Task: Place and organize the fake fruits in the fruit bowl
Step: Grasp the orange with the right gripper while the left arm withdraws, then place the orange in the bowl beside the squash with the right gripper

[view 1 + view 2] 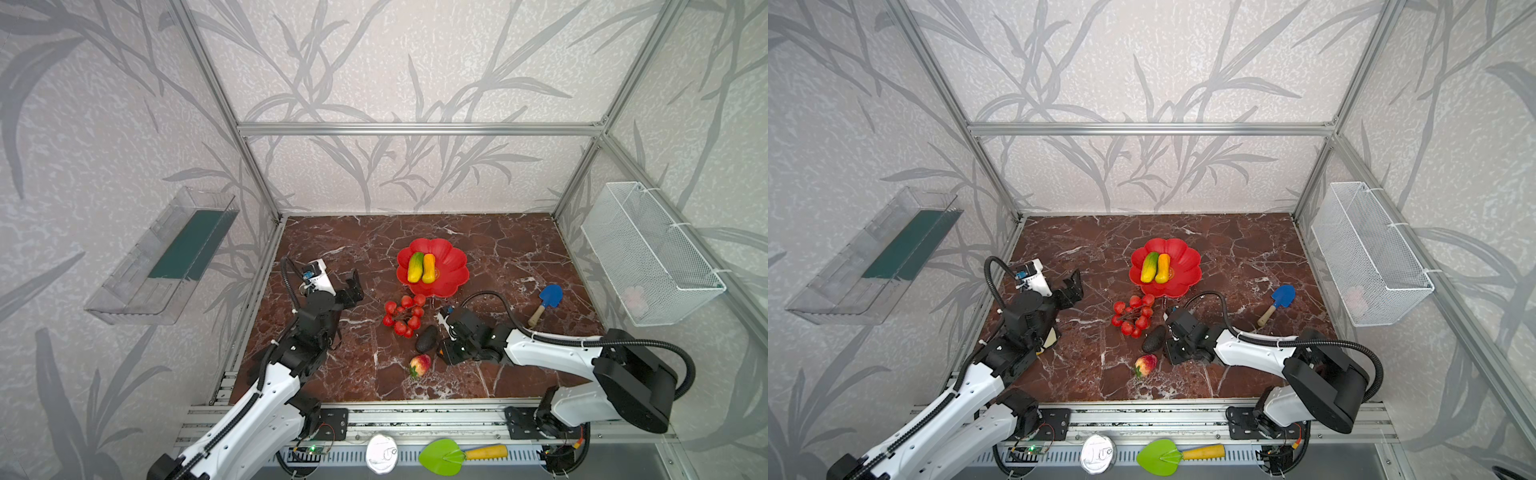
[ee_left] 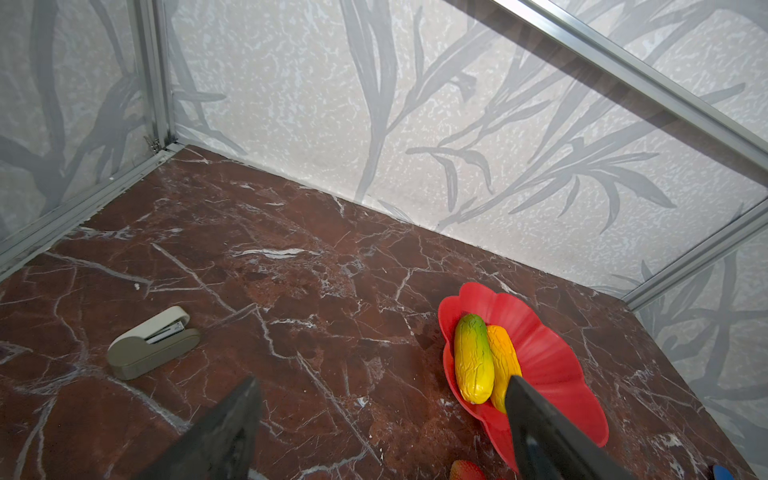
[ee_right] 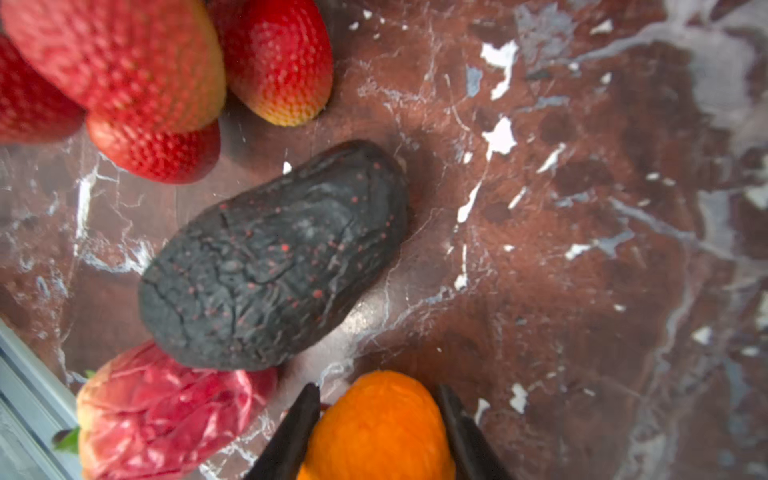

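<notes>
while the right gripper (image 3: 377, 392) has its jaws pressed against both sides of the small orange (image 3: 380, 432), down at the marble table (image 1: 332, 237), the left gripper (image 2: 382, 382) hangs spread wide with nothing between its fingers, over the table's left side. the fruit bowl (image 1: 455, 270) sits about mid-table, nearer the back wall. the green-yellow oblong (image 1: 415, 267) and the yellow-orange oblong (image 1: 429, 268) lie touching, side by side, in its left half; its right half shows bare red. the cluster of red balls (image 1: 404, 315) lies just beside the bowl's near rim. the dark avocado (image 1: 427, 338) lies just beside the right gripper, a narrow strip of marble between it and the orange. the strawberry-like fruit (image 1: 420, 365) sits just past the avocado's near end, toward the front rail. open marble runs from the bowl to the back wall, and between the bowl and the left gripper. a blue scoop (image 1: 550, 296) lies near the right edge. a stapler (image 2: 153, 343) lies on the left side.
</notes>
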Robot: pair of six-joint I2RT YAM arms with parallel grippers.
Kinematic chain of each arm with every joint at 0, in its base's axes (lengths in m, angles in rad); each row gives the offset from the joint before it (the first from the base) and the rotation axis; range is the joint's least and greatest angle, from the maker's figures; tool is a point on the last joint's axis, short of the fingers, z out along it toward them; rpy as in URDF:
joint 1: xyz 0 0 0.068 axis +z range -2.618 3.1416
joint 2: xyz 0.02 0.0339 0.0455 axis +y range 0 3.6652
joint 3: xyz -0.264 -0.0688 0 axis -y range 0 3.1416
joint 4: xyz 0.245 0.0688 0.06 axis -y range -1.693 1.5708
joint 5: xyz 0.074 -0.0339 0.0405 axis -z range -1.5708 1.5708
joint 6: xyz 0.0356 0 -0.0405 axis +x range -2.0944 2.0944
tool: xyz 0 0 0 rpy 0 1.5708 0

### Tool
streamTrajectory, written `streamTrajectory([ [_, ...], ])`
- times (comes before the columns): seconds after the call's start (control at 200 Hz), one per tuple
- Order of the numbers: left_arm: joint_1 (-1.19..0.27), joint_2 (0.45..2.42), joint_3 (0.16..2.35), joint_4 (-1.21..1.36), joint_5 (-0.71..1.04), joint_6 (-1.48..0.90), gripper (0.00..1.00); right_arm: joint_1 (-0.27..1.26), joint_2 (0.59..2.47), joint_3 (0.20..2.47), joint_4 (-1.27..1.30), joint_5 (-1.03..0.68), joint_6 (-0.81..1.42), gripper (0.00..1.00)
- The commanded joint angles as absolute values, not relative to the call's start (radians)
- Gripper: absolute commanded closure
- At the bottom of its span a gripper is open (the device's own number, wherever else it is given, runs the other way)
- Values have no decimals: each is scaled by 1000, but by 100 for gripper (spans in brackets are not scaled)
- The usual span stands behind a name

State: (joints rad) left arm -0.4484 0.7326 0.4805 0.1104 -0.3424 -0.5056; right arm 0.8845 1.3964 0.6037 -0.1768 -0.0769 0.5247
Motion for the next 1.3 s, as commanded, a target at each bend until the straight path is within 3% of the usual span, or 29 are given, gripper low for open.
streamTrajectory([
  [0.0,-441,684,451,72,-386,-531,8,883,1301,648,-270,28,499,66],
  [0.15,-439,634,433,30,-376,-537,8,826,1195,706,-295,138,403,67],
  [0.26,-439,597,417,7,-329,-550,9,737,1232,780,-229,149,330,67],
  [0.47,-438,534,393,-55,-233,-581,13,570,1545,999,-46,51,286,67],
  [0.73,-440,489,412,-160,-9,-568,19,480,1922,1277,-42,-5,236,66],
  [0.895,-446,520,390,-152,132,-592,21,453,2064,1390,-75,-46,239,64],
  [0.98,-458,529,389,-164,159,-583,22,451,2098,1410,-78,-49,242,58],
  [1.13,-477,534,402,-193,170,-539,22,449,2104,1420,-81,-45,253,39],
  [1.295,-509,584,422,-182,217,-507,23,434,2034,1407,-69,-62,271,31],
])
